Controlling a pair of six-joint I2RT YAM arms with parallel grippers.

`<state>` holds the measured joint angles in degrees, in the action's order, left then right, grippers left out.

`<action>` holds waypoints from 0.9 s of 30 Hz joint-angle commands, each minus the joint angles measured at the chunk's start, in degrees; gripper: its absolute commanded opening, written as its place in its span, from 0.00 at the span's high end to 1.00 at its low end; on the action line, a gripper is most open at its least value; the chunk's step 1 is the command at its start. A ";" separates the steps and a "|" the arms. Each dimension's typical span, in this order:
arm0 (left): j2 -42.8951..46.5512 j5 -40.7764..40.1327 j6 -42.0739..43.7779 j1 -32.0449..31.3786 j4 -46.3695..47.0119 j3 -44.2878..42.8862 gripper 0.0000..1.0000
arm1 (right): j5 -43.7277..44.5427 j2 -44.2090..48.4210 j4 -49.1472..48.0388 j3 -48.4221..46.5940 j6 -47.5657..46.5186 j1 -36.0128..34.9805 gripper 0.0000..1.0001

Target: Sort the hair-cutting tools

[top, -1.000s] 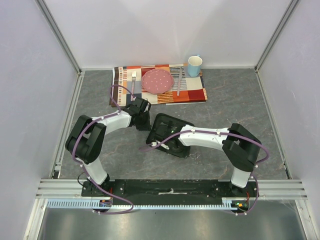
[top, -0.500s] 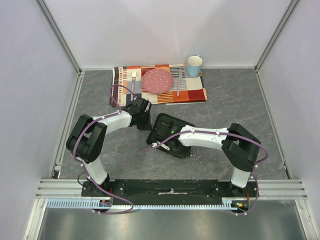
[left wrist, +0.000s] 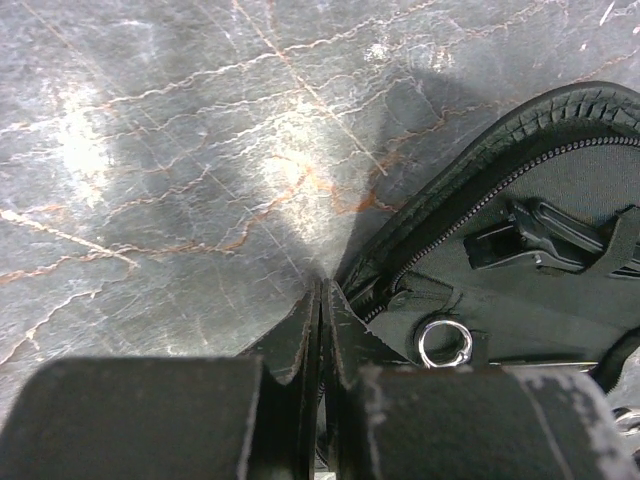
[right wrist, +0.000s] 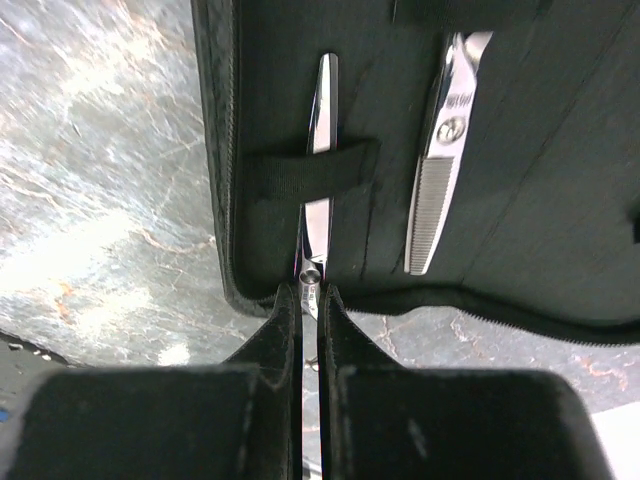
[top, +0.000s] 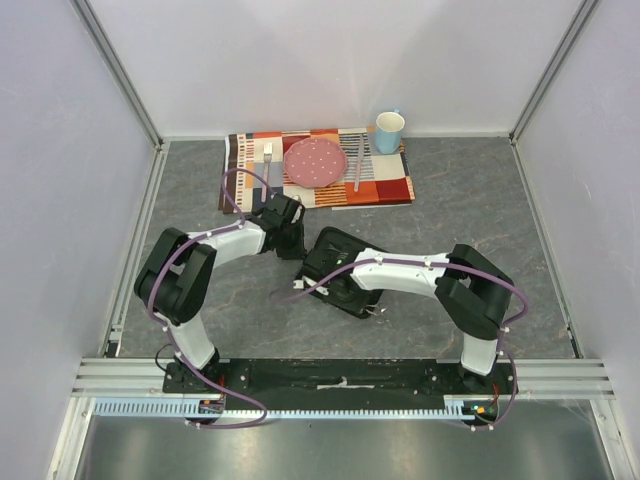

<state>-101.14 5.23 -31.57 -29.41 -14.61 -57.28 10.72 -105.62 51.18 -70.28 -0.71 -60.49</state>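
While my left gripper [left wrist: 320, 292] sits closed at the single case's [left wrist: 560, 190] edge, my right gripper [right wrist: 309, 290] pinches the slim silver tool [right wrist: 325, 100] at lower centre. Second tool, toothed shears [right wrist: 432, 200], is upper right.

Striped multicolour cloth placemat [top: 390, 188] along far edge of grey marbled desk [top: 480, 210], near centre. On it: round pink speckled plate [top: 315, 161], fork [top: 267, 160] left, knife [top: 358, 170] right, light-blue mug [top: 389, 131] touching placemat's far-right corner. Flat black zip case [top: 325, 250] open mid-desk.
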 commanded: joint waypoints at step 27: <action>-1.60 2.94 3.27 -2.06 1.60 -1.08 0.94 | -9.49 -3.80 -22.26 -2.58 -6.14 3.62 1.00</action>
<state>-101.65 5.96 -30.24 -30.09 -13.13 -57.49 3.95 -107.33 43.38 -71.35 -3.97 -56.88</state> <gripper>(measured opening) 0.063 0.031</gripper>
